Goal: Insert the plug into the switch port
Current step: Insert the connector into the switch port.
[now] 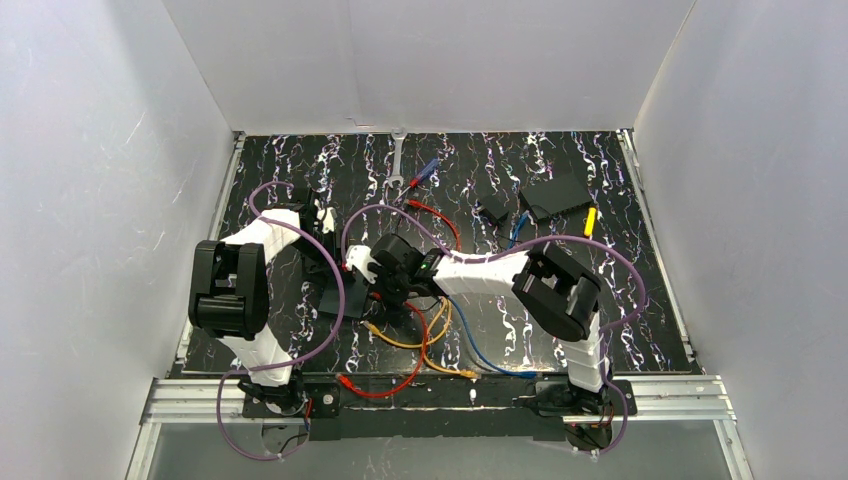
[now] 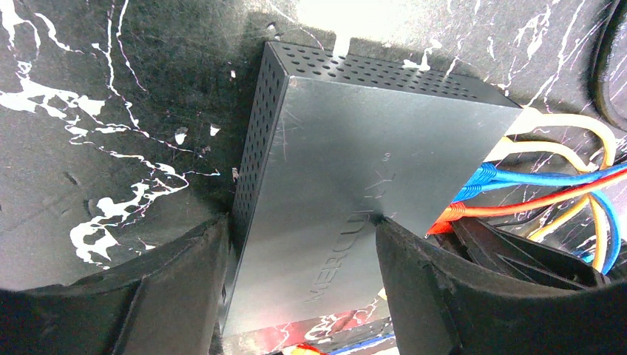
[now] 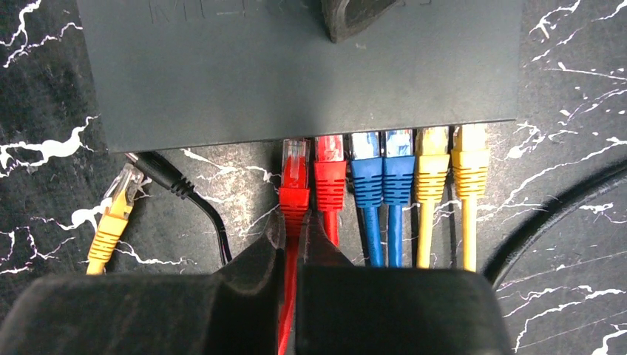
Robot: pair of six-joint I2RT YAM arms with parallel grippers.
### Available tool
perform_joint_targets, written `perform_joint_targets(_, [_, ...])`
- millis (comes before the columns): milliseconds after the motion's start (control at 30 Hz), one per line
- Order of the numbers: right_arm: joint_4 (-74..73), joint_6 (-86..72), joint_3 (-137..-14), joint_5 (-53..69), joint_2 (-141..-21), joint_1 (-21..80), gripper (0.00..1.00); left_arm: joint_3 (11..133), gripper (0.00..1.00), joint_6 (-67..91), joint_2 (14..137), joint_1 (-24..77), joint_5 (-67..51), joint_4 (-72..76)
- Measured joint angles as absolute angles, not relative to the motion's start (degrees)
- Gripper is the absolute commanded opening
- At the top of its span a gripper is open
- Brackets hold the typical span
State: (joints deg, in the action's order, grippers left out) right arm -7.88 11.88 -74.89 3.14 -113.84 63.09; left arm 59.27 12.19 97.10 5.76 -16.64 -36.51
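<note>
Plug at port: grip status

Right end effector [image 3: 296, 222] is pinching the red cable [image 3: 285, 303] just behind the red plug [image 3: 294, 174], with its fingers nearly together. The plug is pointing lengthwise into the port row of the switch [image 3: 259, 74]. Left end effector [image 2: 303, 229], spread wide, is steadying the switch, which is lying flat on the table [image 3: 44, 89].

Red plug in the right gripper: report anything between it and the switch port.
Nothing visible does. The red plug, pinched by the right gripper, has its tip at the edge of the switch, beside a seated red plug. A loose yellow plug and black cable lie off to one side.
</note>
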Motion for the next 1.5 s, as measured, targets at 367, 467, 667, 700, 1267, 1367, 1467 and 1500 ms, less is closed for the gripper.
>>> perform_joint_targets(367, [-5.4, 10.3, -74.1, 2.7, -113.8, 63.1, 0.01, 59.3, 0.68, 12.2, 97.1, 5.8, -16.6, -36.5])
perform_joint_targets(467, [-4.5, 10.2, -73.4, 2.7, -113.4, 63.1, 0.01, 59.3, 0.68, 12.2, 97.1, 5.8, -16.6, -36.6])
perform_joint_targets(667, [-2.9, 9.6, -72.2, 2.7, -112.4, 63.1, 0.01, 59.3, 0.68, 12.2, 97.1, 5.8, -16.6, -36.6])
perform_joint_targets(700, [-2.9, 9.6, -72.2, 2.7, -112.3, 63.1, 0.01, 59.3, 0.68, 12.2, 97.1, 5.8, -16.6, -36.6])
perform_joint_targets(1267, [-1.4, 9.2, -71.0, 3.2, -111.8, 63.2, 0.01, 59.3, 0.68, 12.2, 97.1, 5.8, -16.6, -36.6])
perform_joint_targets(1367, [0.4, 9.2, -69.6, 3.8, -111.0, 63.2, 0.01, 59.3, 0.68, 12.2, 97.2, 5.8, -16.7, -36.6])
perform_joint_targets(1467, [1.3, 9.3, -68.8, 4.0, -110.4, 63.2, 0.01, 59.3, 0.68, 12.2, 97.2, 5.8, -16.7, -36.6])
perform_joint_targets(1500, [1.5, 9.3, -68.7, 4.1, -110.3, 63.2, 0.01, 59.4, 0.68, 12.2, 97.2, 5.8, -16.7, -36.6])
